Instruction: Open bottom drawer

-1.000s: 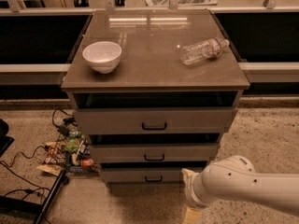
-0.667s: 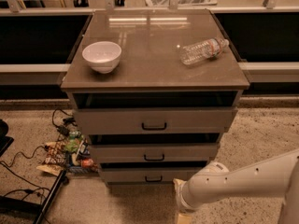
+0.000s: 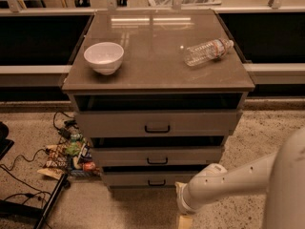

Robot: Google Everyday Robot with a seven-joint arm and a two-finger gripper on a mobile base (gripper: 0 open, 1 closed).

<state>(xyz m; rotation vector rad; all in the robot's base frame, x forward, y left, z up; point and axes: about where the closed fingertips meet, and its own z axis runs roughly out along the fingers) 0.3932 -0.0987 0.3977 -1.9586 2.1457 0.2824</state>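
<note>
The bottom drawer (image 3: 138,179) is the lowest, narrowest grey-beige front of the cabinet, with a small black bar handle (image 3: 157,182). It sits about flush with the middle drawer (image 3: 157,156) above it. My white arm (image 3: 228,182) reaches in from the lower right. My gripper (image 3: 184,220) hangs at the frame's bottom edge, below and a little right of the bottom drawer's handle, apart from it. Only the lower end of the gripper is cut off by the frame.
The top drawer (image 3: 157,123) has a larger handle. A white bowl (image 3: 104,57) and a lying plastic bottle (image 3: 207,51) rest on the cabinet top (image 3: 152,75). Snack bags (image 3: 71,156) and cables (image 3: 19,175) lie on the floor at left.
My arm has swung left and down across the lower right, bringing the gripper closer to the cabinet's bottom front. The drawers have not moved.
</note>
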